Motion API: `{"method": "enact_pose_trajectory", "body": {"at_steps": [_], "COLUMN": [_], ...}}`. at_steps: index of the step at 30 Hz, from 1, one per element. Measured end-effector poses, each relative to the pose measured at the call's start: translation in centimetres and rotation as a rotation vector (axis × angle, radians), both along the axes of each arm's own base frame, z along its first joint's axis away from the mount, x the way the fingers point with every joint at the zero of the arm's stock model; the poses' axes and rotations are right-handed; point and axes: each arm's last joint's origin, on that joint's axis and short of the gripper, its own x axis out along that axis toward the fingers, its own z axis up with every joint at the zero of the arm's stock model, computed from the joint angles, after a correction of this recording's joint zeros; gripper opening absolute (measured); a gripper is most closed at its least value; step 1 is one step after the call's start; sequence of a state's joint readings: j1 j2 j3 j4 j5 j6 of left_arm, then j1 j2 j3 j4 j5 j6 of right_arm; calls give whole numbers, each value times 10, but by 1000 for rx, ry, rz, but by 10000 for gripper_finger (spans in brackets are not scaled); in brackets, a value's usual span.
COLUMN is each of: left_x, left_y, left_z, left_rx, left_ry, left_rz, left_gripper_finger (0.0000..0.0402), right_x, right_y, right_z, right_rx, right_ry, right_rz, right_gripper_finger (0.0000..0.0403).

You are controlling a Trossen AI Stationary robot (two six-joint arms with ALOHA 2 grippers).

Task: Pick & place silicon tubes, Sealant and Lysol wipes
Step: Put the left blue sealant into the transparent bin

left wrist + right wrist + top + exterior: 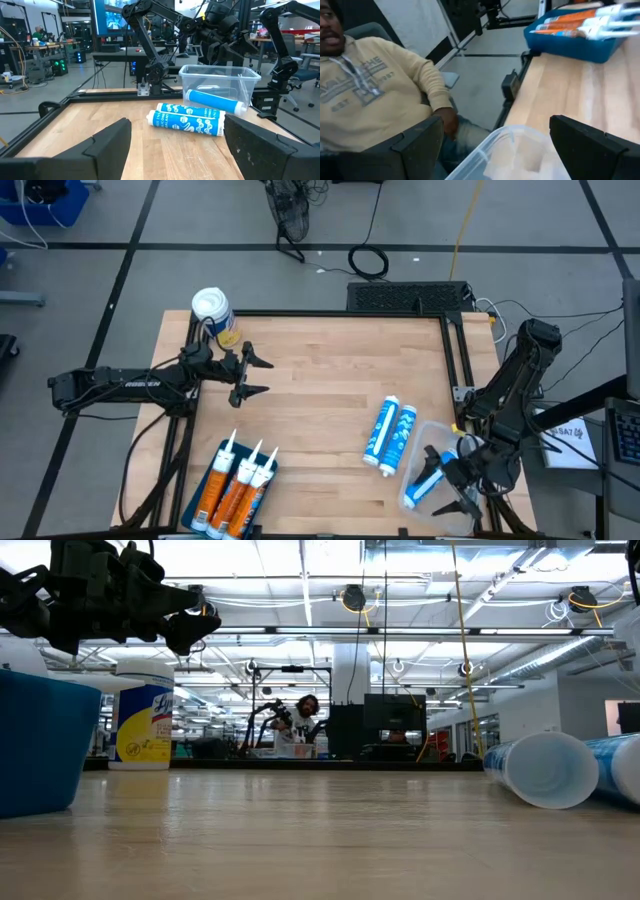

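Note:
The Lysol wipes canister (211, 314) with its white lid stands upright at the table's far left corner; it also shows in the low view (144, 726). Several orange sealant tubes (237, 483) lie in a blue tray (205, 480) at the near left. Two blue silicone tubes (390, 432) lie side by side on the table right of centre. A third blue tube (214, 101) lies in a clear bin (432, 442) at the near right. My left gripper (266, 377) is open and empty, above the table beside the canister. My right gripper (452, 492) is open and empty over the bin.
A person in a yellow hoodie (375, 85) sits just off the table's near right corner, close to the bin. A black frame rail (455, 360) runs along the table's right edge. Bare wood (320, 380) lies between the canister and the blue tubes.

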State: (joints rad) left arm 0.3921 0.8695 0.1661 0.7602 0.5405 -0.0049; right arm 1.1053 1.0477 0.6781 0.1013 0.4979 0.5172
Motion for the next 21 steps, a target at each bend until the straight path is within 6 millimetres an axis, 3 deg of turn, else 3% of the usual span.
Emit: {"method": "enact_pose_trajectory", "body": {"at_steps": [10,21], "left_x": [0,0], "left_y": [0,0], "left_z": [0,0], "left_rx": [0,0], "left_ry": [0,0], "left_rz": [0,0], "left_gripper_finger": [310,310], "right_x": [9,53], "right_y": [-6,-29], "right_z": [0,9], "right_rx": [-41,-83], "right_ry": [-36,-193], "right_rz": [-90,-325], "right_gripper_finger": [339,339]}}
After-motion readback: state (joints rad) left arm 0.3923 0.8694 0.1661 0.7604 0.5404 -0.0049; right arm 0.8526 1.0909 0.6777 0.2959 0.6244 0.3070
